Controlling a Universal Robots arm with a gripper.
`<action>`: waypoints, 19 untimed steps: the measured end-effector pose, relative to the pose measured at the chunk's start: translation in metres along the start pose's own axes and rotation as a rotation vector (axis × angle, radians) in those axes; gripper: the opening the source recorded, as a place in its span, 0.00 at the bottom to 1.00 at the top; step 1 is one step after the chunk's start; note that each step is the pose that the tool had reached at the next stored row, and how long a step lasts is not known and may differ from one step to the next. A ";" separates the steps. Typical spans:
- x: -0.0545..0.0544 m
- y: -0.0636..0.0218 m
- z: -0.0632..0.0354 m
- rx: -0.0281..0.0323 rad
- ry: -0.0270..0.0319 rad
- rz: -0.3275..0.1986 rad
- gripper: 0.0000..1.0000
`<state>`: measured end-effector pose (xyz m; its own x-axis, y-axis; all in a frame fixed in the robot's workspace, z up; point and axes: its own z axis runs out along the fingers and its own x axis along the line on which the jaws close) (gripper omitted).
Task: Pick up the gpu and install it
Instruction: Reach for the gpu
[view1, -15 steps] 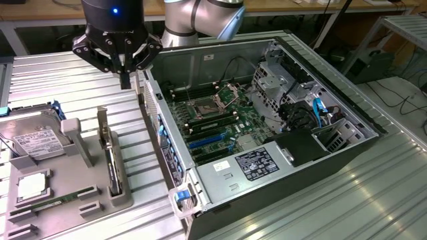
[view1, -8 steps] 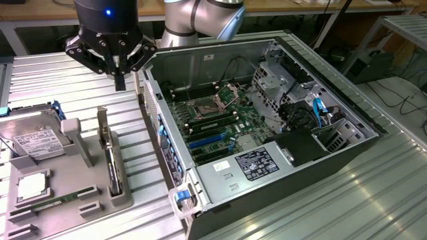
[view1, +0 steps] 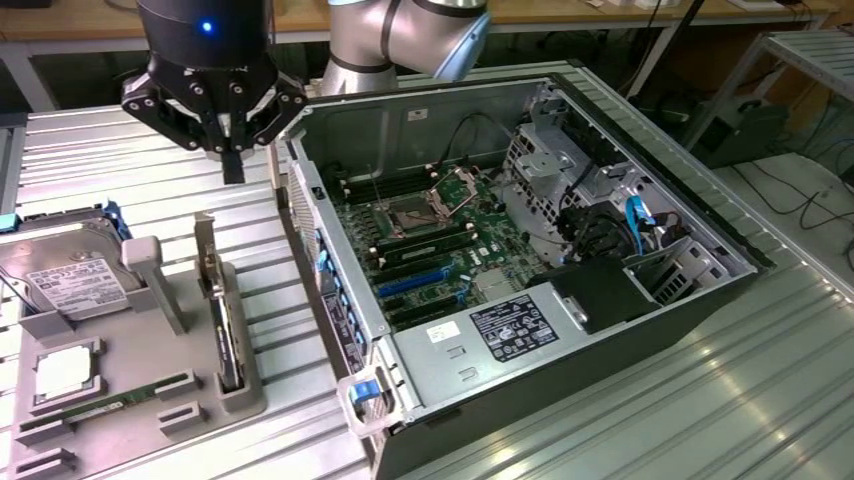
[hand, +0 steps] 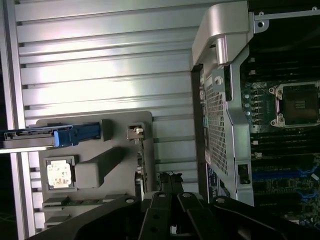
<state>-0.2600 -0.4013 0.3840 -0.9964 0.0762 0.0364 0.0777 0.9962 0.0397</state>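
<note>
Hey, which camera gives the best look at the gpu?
The exterior view: the gpu stands on edge in the gray holder, its whole length visible. The wrist view shows the gpu edge-on, a thin strip.

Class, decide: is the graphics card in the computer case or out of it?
Out. The graphics card stands on edge in the gray holder beside the case; the shut hand holds nothing.

We looked from high above, tilted down across the table (view1: 134, 170), taking in the computer case (view1: 441, 370) and the parts holder (view1: 247, 395). Our wrist camera faced straight down, nearer, sharing that holder and the case's rear wall.
</note>
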 end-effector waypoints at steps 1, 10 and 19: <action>0.001 -0.0001 0.0001 0.0000 0.0006 0.000 0.11; 0.009 -0.0018 0.0015 0.0006 0.0076 0.000 0.11; 0.019 -0.0037 0.0030 0.0011 0.0152 0.001 0.11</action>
<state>-0.2791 -0.4034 0.3815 -0.9958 0.0762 0.0516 0.0782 0.9962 0.0385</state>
